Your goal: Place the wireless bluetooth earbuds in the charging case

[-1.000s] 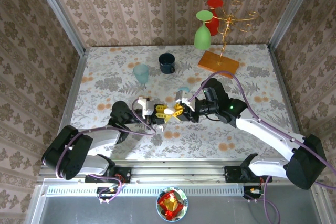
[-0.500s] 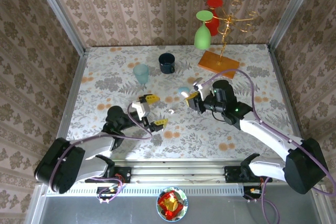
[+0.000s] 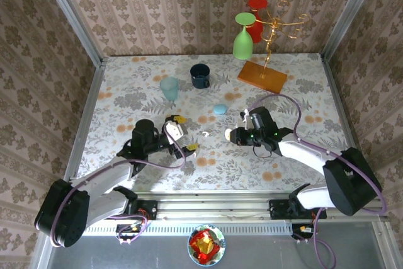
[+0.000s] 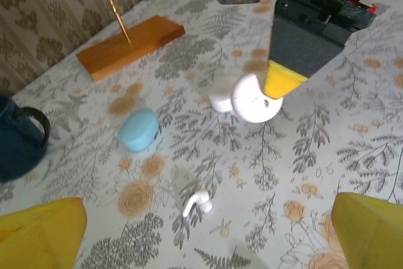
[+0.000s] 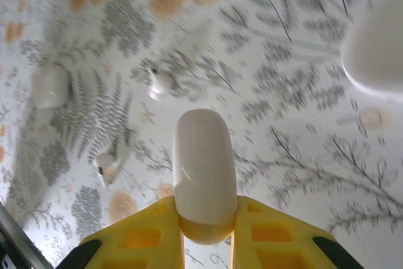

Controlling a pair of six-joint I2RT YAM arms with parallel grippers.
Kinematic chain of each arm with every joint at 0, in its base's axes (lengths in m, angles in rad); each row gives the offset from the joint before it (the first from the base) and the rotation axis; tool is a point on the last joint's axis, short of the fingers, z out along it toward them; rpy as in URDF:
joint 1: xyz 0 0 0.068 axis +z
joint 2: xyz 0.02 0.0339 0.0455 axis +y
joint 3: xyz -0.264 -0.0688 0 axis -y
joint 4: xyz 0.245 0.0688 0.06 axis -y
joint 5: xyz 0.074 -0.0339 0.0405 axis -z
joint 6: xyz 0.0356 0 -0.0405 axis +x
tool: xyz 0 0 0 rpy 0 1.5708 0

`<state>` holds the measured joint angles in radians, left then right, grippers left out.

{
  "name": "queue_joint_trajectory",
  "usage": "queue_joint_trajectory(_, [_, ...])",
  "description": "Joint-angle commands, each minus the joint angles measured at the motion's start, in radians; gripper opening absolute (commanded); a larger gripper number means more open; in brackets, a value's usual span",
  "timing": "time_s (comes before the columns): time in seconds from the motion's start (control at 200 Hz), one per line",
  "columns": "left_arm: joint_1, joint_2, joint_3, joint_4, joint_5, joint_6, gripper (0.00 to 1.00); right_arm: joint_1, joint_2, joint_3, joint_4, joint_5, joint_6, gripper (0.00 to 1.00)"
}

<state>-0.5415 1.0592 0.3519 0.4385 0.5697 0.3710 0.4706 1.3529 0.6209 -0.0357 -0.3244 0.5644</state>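
Observation:
One white earbud lies loose on the flowered table, and my left wrist view has it just ahead of my jaws. My left gripper is open, its yellow fingertips wide on either side with nothing between them. My right gripper hangs to the right of the earbud, shut on the white charging case. The same case is seen past the earbud. In the blurred right wrist view the case is pinched upright between the yellow fingers, and an earbud lies below on the table.
A light blue pebble-shaped case lies behind the grippers. Farther back stand a teal cup, a dark blue mug and a wooden base with a gold rack holding a green glass and a red one.
My left gripper has opened and pulled back to the left, leaving an earbud on the table. My right gripper swung away with the case, then came back down toward the middle.

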Motion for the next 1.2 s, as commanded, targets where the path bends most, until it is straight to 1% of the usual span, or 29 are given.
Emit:
queue_joint_trajectory(0.0, [0.003,0.001,0.043,-0.083,-0.045,0.059,1.00,-0.026,0.032,-0.013,-0.022,-0.007,0.077,0.21])
queue_joint_trajectory(0.085, [-0.001,-0.003,0.086,-0.197,-0.096,0.097,1.00,-0.064,0.090,-0.019,-0.029,-0.015,0.087,0.22])
queue_joint_trajectory(0.17, [-0.017,-0.016,0.124,-0.330,-0.192,0.133,1.00,-0.091,0.120,-0.027,-0.013,-0.031,0.097,0.24])
queue_joint_trajectory(0.21, [-0.022,-0.023,0.136,-0.383,-0.242,0.140,1.00,-0.100,0.128,-0.028,-0.008,-0.034,0.102,0.26])
queue_joint_trajectory(0.26, [-0.023,-0.028,0.150,-0.441,-0.286,0.148,1.00,-0.111,0.132,-0.025,-0.012,-0.026,0.109,0.34])
queue_joint_trajectory(0.375, [-0.027,-0.029,0.181,-0.557,-0.387,0.163,1.00,-0.127,0.096,0.003,-0.087,0.041,0.083,0.56])
queue_joint_trajectory(0.425, [-0.028,-0.024,0.192,-0.595,-0.428,0.166,1.00,-0.128,0.065,0.016,-0.115,0.066,0.041,0.62])
queue_joint_trajectory(0.485, [-0.025,-0.016,0.196,-0.623,-0.466,0.182,1.00,-0.128,0.046,0.047,-0.169,0.104,-0.026,0.67])
queue_joint_trajectory(0.53, [-0.024,-0.004,0.197,-0.642,-0.488,0.205,1.00,-0.128,0.006,0.074,-0.210,0.123,-0.061,0.69])
queue_joint_trajectory(0.64, [-0.011,0.058,0.238,-0.713,-0.524,0.226,1.00,-0.128,-0.017,0.133,-0.278,0.129,-0.126,0.70])
queue_joint_trajectory(0.81, [0.022,0.182,0.314,-0.829,-0.581,0.244,1.00,-0.128,-0.033,0.150,-0.274,0.114,-0.139,0.70])
queue_joint_trajectory(0.955, [0.075,0.273,0.367,-0.873,-0.555,0.238,1.00,-0.128,-0.027,0.129,-0.244,0.086,-0.113,0.70])
queue_joint_trajectory(1.06, [0.078,0.338,0.407,-0.919,-0.547,0.252,1.00,-0.128,-0.030,0.123,-0.260,0.085,-0.106,0.70])
queue_joint_trajectory(1.075, [0.104,0.344,0.409,-0.923,-0.546,0.254,1.00,-0.128,-0.032,0.122,-0.260,0.086,-0.106,0.70])
queue_joint_trajectory(1.195, [0.110,0.385,0.413,-0.923,-0.545,0.273,1.00,-0.128,-0.042,0.120,-0.256,0.088,-0.104,0.69])
